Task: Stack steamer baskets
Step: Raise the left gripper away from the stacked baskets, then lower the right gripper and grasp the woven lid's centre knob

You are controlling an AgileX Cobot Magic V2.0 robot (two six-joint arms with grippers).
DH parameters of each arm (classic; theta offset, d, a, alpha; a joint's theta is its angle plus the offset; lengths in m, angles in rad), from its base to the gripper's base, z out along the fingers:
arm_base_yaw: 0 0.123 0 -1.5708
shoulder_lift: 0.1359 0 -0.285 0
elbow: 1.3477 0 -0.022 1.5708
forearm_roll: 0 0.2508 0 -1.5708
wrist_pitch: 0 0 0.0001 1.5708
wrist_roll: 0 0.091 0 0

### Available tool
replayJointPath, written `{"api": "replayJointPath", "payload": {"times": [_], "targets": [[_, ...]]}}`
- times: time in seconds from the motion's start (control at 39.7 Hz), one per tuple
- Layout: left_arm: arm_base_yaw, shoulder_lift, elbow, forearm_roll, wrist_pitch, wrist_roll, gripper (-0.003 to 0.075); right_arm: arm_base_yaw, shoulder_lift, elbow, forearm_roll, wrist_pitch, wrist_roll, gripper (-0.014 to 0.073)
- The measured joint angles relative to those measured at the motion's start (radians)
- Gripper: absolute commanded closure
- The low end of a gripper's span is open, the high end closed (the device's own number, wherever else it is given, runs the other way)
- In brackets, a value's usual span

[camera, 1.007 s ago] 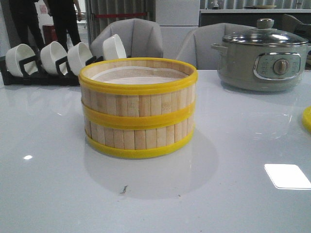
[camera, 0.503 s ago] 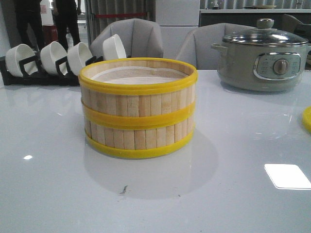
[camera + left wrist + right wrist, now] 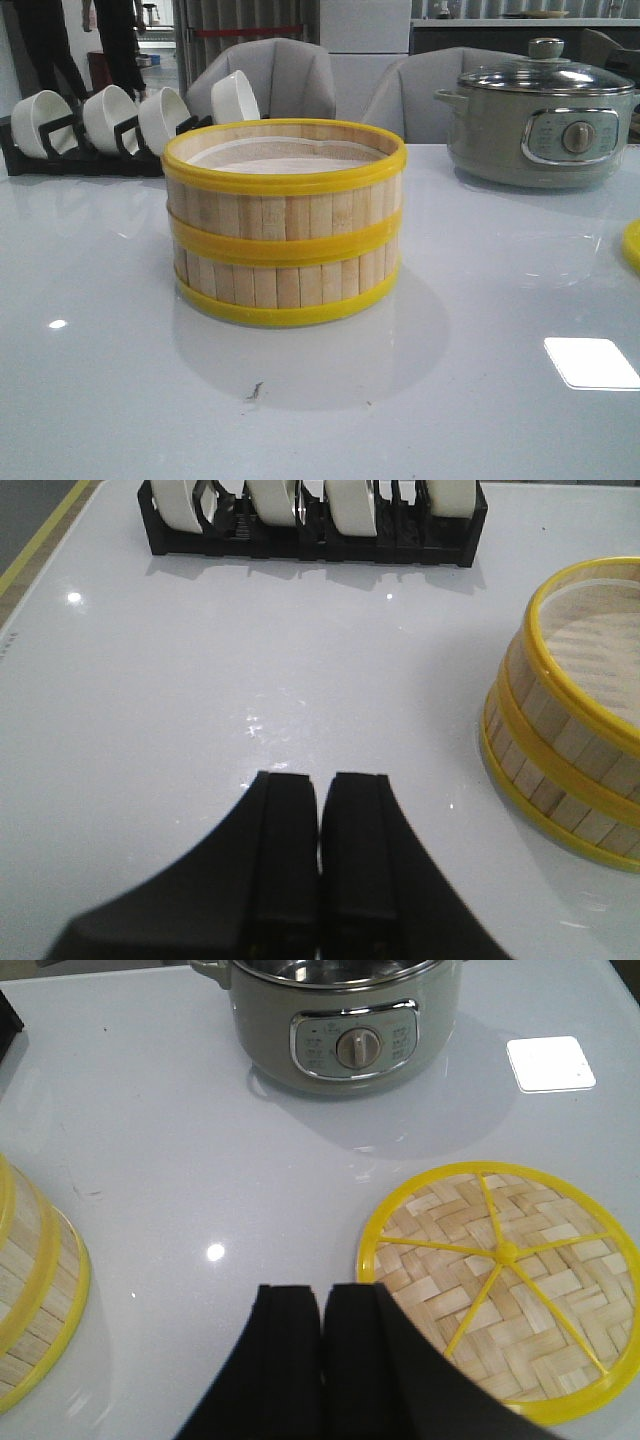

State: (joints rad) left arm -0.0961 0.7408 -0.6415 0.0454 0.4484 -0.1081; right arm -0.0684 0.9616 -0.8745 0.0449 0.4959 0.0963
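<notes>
Ok so basically nothing is changing on the table over the last second. The only thing moving is the people walking around in the background behind the bowl rack (image 3: 120, 120). The two steamer baskets (image 3: 284, 220) are sitting exactly where they were, one on top of the other, rims lined up, in the middle of the table (image 3: 100, 380) right in front of me.

So the basket part is looking done to me. What's still missing is the lid (image 3: 500, 1278): it's lying flat on the table off to my right, well apart from the stack, underside up by the look of the spokes, with just a sliver of its yellow edge peeking in at the right of the front view.

Both arms are hanging back. The left gripper (image 3: 320, 855) is hovering over bare table beside the stack, fingers pressed together, holding nothing. The right gripper (image 3: 322, 1355) is the same, fingers pressed together and empty, sitting just beside the lid's rim.

I'm guessing the right arm is about to open up and go for the lid. The electric pot (image 3: 540, 120) is staying out of it.
</notes>
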Motion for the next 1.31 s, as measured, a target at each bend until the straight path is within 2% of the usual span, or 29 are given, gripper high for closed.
{"api": "replayJointPath", "payload": {"times": [0.1, 0.2, 0.6, 0.88, 1.31], "targets": [[0.000, 0.000, 0.000, 0.000, 0.000, 0.000, 0.0635, 0.000, 0.000, 0.000, 0.000, 0.011, 0.000, 0.0321], [0.000, 0.000, 0.000, 0.000, 0.000, 0.000, 0.0635, 0.000, 0.002, 0.000, 0.000, 0.026, 0.000, 0.0284], [0.000, 0.000, 0.000, 0.000, 0.000, 0.000, 0.0635, 0.000, 0.094, 0.000, 0.000, 0.129, 0.000, 0.0285], [0.000, 0.000, 0.000, 0.000, -0.001, 0.000, 0.0635, -0.004, 0.213, -0.004, -0.075, 0.099, 0.000, 0.0286], [0.000, 0.000, 0.000, 0.000, -0.002, 0.000, 0.0635, -0.146, 0.486, -0.191, -0.095, 0.115, 0.000, 0.0284]]}}
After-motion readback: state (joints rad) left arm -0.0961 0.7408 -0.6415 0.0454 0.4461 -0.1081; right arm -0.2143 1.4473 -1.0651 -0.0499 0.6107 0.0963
